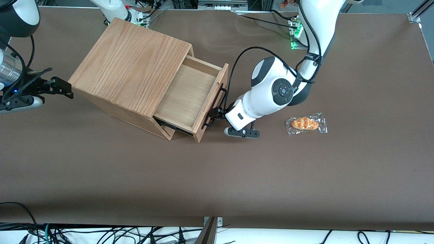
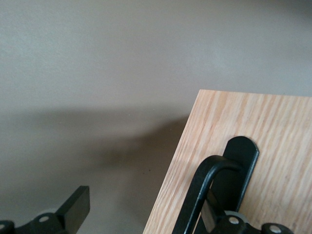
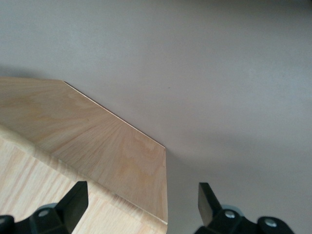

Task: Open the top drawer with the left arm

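The top drawer (image 1: 186, 98) stands pulled well out of the wooden cabinet (image 1: 132, 64), its pale inside showing. Its black bar handle (image 1: 217, 101) runs along the front. The left arm's gripper (image 1: 213, 117) is at the end of the handle nearer the front camera, low beside the drawer front. In the left wrist view the gripper (image 2: 144, 209) is open: one finger (image 2: 75, 207) hangs over the table off the drawer's edge, the other sits between the handle bar (image 2: 204, 185) and the oak drawer front (image 2: 273, 131), hooked in under the bar.
A wrapped bread roll (image 1: 306, 123) lies on the brown table toward the working arm's end, beside the arm's wrist. The cabinet's side panel shows in the right wrist view (image 3: 97, 141). Cables lie along the table's front edge.
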`<state>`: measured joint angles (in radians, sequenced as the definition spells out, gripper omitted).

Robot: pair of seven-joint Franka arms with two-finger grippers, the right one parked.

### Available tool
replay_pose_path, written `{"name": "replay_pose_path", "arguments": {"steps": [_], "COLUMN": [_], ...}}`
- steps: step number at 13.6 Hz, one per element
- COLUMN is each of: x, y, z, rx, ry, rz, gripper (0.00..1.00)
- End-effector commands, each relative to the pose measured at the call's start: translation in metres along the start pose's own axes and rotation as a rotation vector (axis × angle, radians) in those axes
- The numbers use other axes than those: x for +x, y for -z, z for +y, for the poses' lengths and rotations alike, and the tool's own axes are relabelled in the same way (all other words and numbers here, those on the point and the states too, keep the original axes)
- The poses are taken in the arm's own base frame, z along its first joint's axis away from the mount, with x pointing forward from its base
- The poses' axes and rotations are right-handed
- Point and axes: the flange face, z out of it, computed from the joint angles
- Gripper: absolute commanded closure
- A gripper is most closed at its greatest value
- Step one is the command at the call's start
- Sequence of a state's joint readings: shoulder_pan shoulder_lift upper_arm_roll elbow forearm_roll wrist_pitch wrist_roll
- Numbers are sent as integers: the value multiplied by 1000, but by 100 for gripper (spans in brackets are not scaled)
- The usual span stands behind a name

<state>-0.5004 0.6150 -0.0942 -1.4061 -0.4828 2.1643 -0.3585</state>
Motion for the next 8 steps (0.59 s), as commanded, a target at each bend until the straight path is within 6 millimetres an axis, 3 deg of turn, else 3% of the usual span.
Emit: {"name": "replay_pose_path", "arguments": {"steps": [1,5,8], "x": [13,11,9], "y": [9,14,39], "z": [-13,-10,-9], "rx": [32,20,16], "ry": [-14,5,20], "rz": [23,7,-17], "gripper": [0,0,0]}}
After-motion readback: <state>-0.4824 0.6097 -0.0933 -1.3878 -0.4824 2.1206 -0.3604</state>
